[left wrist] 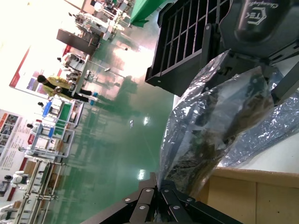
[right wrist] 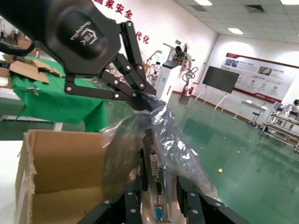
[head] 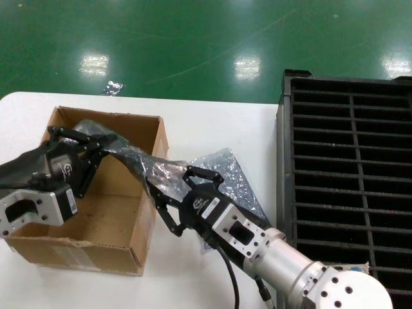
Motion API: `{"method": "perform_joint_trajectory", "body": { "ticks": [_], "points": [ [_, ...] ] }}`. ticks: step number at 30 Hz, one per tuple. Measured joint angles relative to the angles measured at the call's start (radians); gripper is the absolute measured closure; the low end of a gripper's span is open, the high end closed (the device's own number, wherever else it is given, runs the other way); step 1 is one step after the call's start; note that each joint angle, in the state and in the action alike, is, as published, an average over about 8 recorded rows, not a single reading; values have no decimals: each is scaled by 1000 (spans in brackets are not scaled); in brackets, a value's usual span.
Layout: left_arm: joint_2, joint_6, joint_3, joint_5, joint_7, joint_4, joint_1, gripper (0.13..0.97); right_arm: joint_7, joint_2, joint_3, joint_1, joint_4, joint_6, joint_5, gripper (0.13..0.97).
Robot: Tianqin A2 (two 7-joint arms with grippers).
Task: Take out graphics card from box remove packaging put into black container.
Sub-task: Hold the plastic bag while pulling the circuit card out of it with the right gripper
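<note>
1. Graphics card (right wrist: pixel 154 175): we count one, inside the packaging (head: pixel 138 161), which hangs stretched in the air across the right wall of the box (head: pixel 96 222), between the two grippers. In the right wrist view we make out the card's metal bracket with port connectors through the plastic; in the head view the card itself is hard to make out behind the crinkled film.
2. Bags: we count two. The held packaging, and a second bag (head: pixel 235 177) lying flat on the white table (head: pixel 212 129) between the box and the black container (head: pixel 351 187), partly covered by the right arm.
3. Box: one, at the left side of the table, open on top. Its front rim is ragged. The left arm hides part of its interior.
4. Black container: one, at the right edge of the table, cut off by the picture's right edge. The slots we can see hold nothing, except one beside the right arm, which holds an item.
5. Left gripper (head: pixel 106 143): over the box's rear part, fingers pinched on the upper end of the packaging.
6. Right gripper (head: pixel 154 193): just outside the box's right wall, fingers partly open around the lower end of the packaging. In the right wrist view the card sits between its fingers (right wrist: pixel 133 196).
7. A small scrap (head: pixel 112 88) lies on the green floor (head: pixel 193 38) beyond the table's far edge; we cannot tell what it is.
</note>
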Motion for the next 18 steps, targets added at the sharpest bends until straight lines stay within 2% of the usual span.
{"method": "perform_joint_trajectory", "body": {
  "ticks": [4, 12, 18],
  "points": [
    [0, 0, 0, 0, 0, 0, 0, 958, -5, -21, 13, 7, -21, 1, 2, 792],
    [0, 0, 0, 0, 0, 0, 0, 958, -24, -56, 33, 12, -51, 3, 11, 851],
    [0, 0, 0, 0, 0, 0, 0, 958, -36, -68, 47, 8, -55, 2, 16, 865]
  ]
}}
